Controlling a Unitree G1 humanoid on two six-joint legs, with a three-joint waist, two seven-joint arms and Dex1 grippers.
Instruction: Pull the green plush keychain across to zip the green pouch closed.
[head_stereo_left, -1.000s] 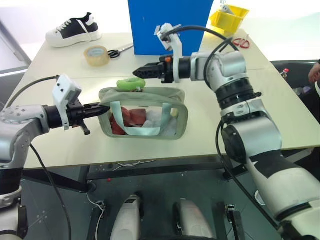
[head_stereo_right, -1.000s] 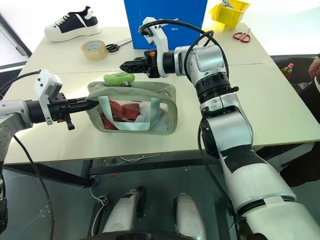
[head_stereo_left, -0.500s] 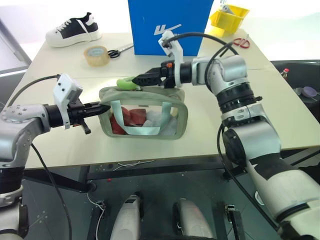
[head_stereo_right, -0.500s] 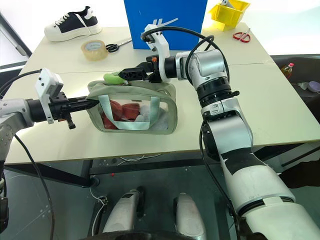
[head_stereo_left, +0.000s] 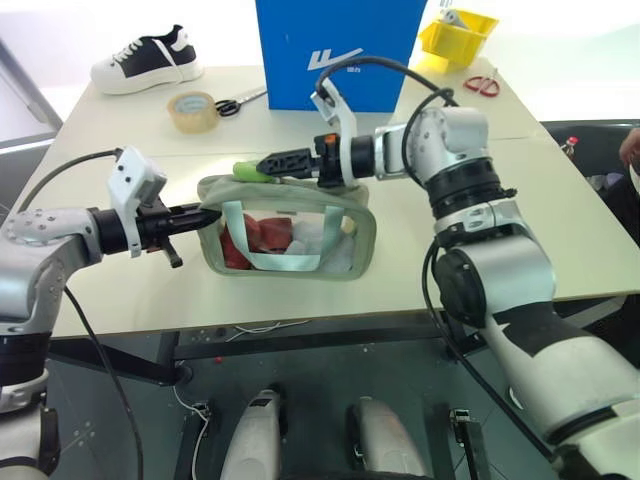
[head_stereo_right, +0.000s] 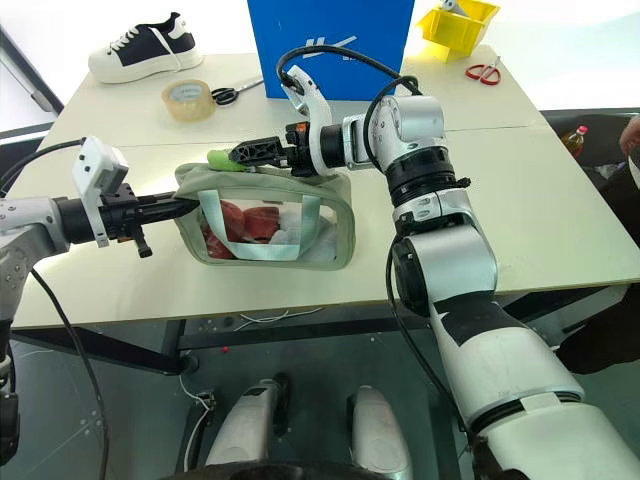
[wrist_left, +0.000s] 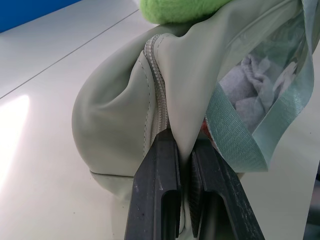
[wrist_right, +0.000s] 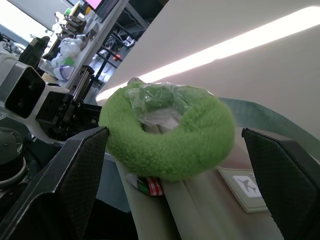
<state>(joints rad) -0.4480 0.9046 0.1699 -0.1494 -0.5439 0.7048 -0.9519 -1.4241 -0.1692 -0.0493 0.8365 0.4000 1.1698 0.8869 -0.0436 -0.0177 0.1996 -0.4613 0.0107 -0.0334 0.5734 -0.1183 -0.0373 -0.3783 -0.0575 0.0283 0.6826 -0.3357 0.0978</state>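
Note:
The green pouch (head_stereo_left: 290, 235) stands on the table, red and white contents showing through its clear front. My left gripper (head_stereo_left: 205, 216) is shut on the fabric at the pouch's left end, pinching it beside the zip (wrist_left: 155, 75). The green plush keychain (head_stereo_left: 250, 170) lies on the pouch's top near that end. My right gripper (wrist_right: 173, 132) reaches in from the right along the pouch's top. It is open, one finger on each side of the fuzzy ring (wrist_right: 170, 132) and neither pressing on it.
A blue box (head_stereo_left: 340, 50) stands right behind the pouch. A tape roll (head_stereo_left: 193, 110), black scissors (head_stereo_left: 238, 101) and a shoe (head_stereo_left: 148, 60) lie at the back left. A yellow bin (head_stereo_left: 458, 35) and red scissors (head_stereo_left: 482, 86) are at the back right.
My right gripper opened wider, rolled at the wrist and came down and left along the pouch top until its fingers flank the keychain. The left gripper kept its hold.

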